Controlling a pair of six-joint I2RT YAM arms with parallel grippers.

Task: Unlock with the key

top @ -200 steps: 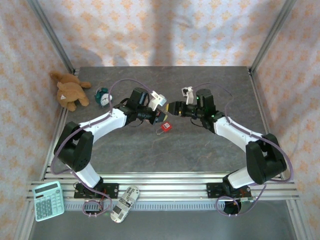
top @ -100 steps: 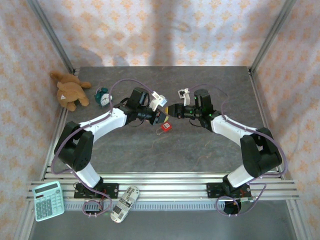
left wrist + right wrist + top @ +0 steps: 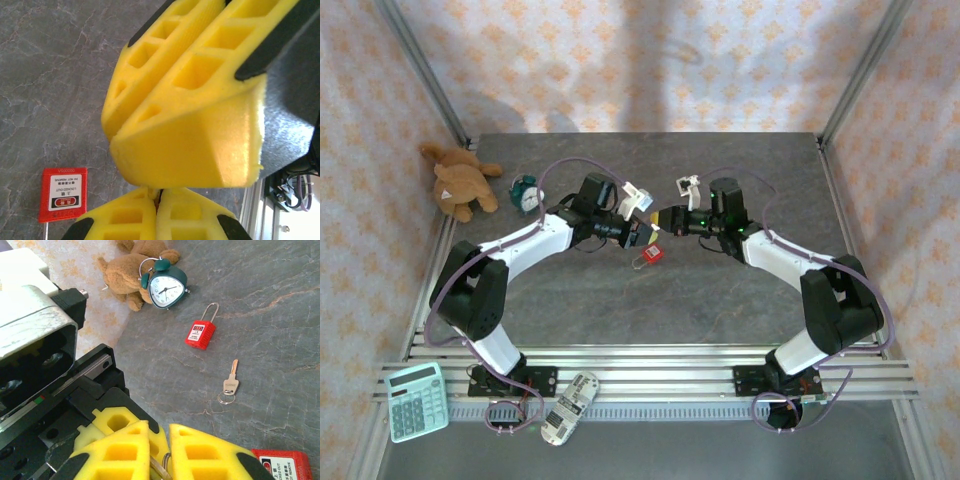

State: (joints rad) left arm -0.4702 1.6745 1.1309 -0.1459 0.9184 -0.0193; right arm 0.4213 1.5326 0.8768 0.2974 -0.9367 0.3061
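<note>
Seen from above, the right pincer has stayed close to the left pincer over the last second; the tips still meet above the table. The red padlock has not moved; it lies flat just on the base side of the joined tips. This reads as a handover or regrip between the arms, not yet a key entering a lock; the unlocking itself seems still ahead.

In the left wrist view, the left pincer has its fingers pressed together on a thin sliver too small to name; the right pincer sits just past its tips, its fingers also closed to a seam; the padlock lies to the lower left of both.

In the right wrist view, the right pincer is narrowed onto a metal loop, seemingly a key ring; beyond and to the right of its tips lies a loose key; farther on lie a second padlock, an alarm clock and a teddy bear.

The top is dark and marbled; the patterned cloth walls stand well back from both pincers.
</note>
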